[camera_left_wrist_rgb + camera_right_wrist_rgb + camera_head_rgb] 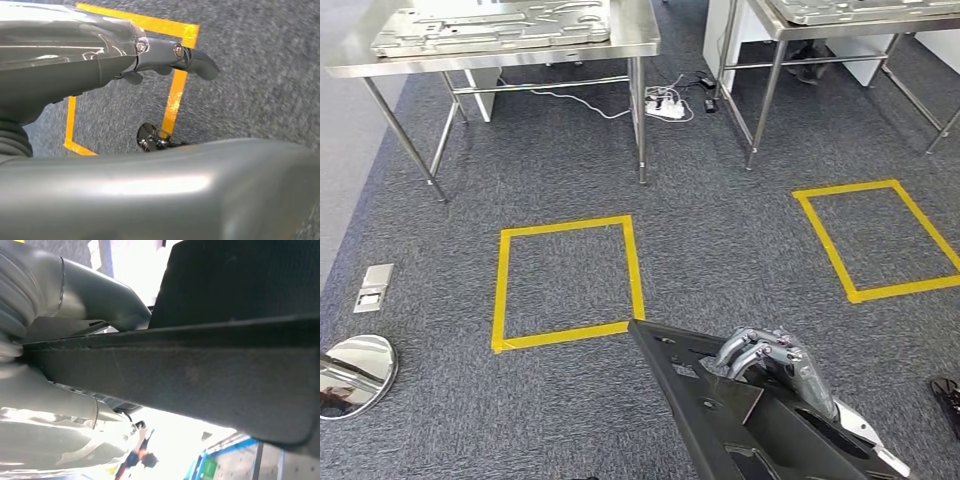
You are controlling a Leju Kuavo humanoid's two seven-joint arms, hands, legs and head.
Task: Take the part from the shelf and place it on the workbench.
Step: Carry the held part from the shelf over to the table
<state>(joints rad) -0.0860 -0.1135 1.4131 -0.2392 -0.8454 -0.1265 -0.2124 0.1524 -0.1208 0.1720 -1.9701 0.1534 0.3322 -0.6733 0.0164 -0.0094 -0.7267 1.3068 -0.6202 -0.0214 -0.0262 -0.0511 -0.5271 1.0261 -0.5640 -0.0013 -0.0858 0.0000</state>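
The part (712, 400) is a flat black panel with cut-outs, low in the head view and pointing toward the floor's middle. My right hand (773, 360) grips it from its right side, fingers curled over the edge. The right wrist view looks along the panel's dark rim (211, 375), with the thumb of my right hand (56, 290) pressed against it. My left hand (75, 55) hangs over the carpet holding nothing, fingers stretched out. A steel workbench (637, 40) carrying large metal plates stands at the far left.
A second steel bench (780, 25) stands far right. Two yellow tape squares (565, 280) (882, 240) mark the grey carpet. A power strip (666, 103) with cables lies between the benches. A floor socket (373, 287) and the shiny round base of a metal post sit at the left.
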